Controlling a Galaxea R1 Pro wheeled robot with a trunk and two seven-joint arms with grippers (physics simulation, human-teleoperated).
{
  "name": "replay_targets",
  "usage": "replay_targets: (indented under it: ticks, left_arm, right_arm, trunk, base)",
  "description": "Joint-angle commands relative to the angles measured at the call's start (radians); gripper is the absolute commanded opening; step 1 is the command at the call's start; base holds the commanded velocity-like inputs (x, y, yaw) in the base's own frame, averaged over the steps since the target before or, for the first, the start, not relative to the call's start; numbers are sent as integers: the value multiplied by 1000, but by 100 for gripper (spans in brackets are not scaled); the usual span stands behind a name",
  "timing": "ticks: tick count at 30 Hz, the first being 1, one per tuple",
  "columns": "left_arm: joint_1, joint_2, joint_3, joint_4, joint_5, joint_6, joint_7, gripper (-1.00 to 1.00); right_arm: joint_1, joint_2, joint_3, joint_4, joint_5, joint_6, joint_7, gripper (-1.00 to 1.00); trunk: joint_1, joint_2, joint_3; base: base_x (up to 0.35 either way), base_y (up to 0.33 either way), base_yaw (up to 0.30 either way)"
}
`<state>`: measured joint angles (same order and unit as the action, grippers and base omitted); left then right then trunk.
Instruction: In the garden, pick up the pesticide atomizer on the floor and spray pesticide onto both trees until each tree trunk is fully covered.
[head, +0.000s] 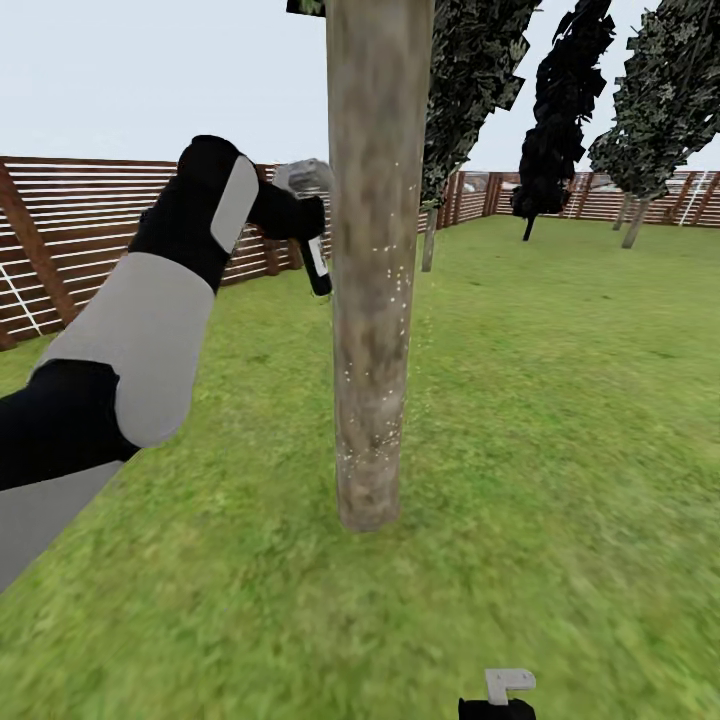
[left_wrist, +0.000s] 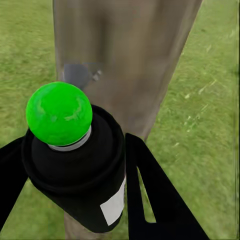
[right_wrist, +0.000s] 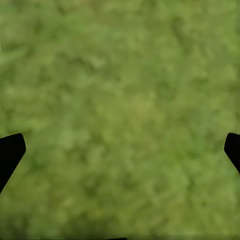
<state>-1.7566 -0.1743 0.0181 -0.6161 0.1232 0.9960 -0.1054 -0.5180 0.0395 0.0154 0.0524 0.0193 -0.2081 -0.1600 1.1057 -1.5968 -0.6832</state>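
While clamped in the left gripper (left_wrist: 75, 175), black atomizer (head: 314, 262) with whitish label, grey trigger head, beside speckled trunk (head: 373, 300), right gripper (right_wrist: 120, 150) spread over lawn (head: 560, 420)

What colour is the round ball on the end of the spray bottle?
Bright green ball, clearest in the left wrist view.

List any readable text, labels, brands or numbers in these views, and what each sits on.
No readable text in any view.
Pesticide atomizer, held in the left gripper: whitish label patch, blank as rendered; in the head view the label is too small to read.
Tree trunk: white specks only, no marks.
Fence: plain slats, no signs.
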Motion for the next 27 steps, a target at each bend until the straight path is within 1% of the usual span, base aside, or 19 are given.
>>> replay_targets:
  ticks: [1,2,3,6,11,17,18,20,21,22,23,24,25,27]
  left_arm:
    - [-6,0,2,0,25,4,1,-100]
    - [-11,0,2,0,68,4,1,-100]
    - [-14,0,7,0,93,3,1,-100]
    - [-15,0,10,-1,103,3,1,-100]
    - [-15,0,8,-1,106,1,1,-100]
    - [-15,0,1,-8,109,1,1,-100]
    - [-15,0,-1,-17,111,1,1,-100]
    - [-15,0,1,-63,113,0,2,-100]
    - [-15,0,1,-86,132,-1,2,-100]
    - [-15,0,0,-98,179,-2,2,-100]
    - [-16,0,-1,-105,254,-3,3,-100]
    - [-16,0,0,-105,287,-3,3,-100]
    - [-15,0,0,-103,300,-3,4,-100]
    - [-15,0,2,-86,314,-3,3,-100]
  right_arm:
    - [-2,0,1,4,2,-7,-4,100]
    - [-2,0,1,4,2,-7,-4,100]
    - [-2,0,1,4,2,-7,-4,100]
    - [-2,0,1,4,2,-7,-4,100]
    - [-2,0,1,4,2,-7,-4,100]
    - [-2,0,1,4,2,-7,-4,100]
    - [-2,0,1,4,2,-7,-4,100]
    - [-2,0,1,4,2,-7,-4,100]
    - [-2,0,1,4,2,-7,-4,100]
    - [-2,0,1,4,2,-7,-4,100]
    - [-2,0,1,4,2,-7,-4,100]
    - [-2,0,1,4,2,-7,-4,100]
    - [-2,0,1,4,2,-7,-4,100]
    - [-2,0,1,4,2,-7,-4,100]
  trunk:
    - [0,0,-1]
    - [0,0,-1]
    - [0,0,-1]
    - [0,0,-1]
    - [0,0,-1]
    - [0,0,-1]
    - [0,0,-1]
    - [0,0,-1]
    - [0,0,-1]
    - [0,0,-1]
    - [0,0,-1]
    - [0,0,-1]
    - [0,0,-1]
    - [0,0,-1]
  base:
    - [0,0,0]
    - [0,0,0]
    - [0,0,0]
    - [-81,0,0]
    - [-150,0,0]
    - [-15,0,0]
    - [0,0,0]
    - [0,0,0]
    - [0,0,0]
    - [0,0,0]
    - [0,0,0]
    - [0,0,0]
    - [0,0,0]
    - [0,0,0]
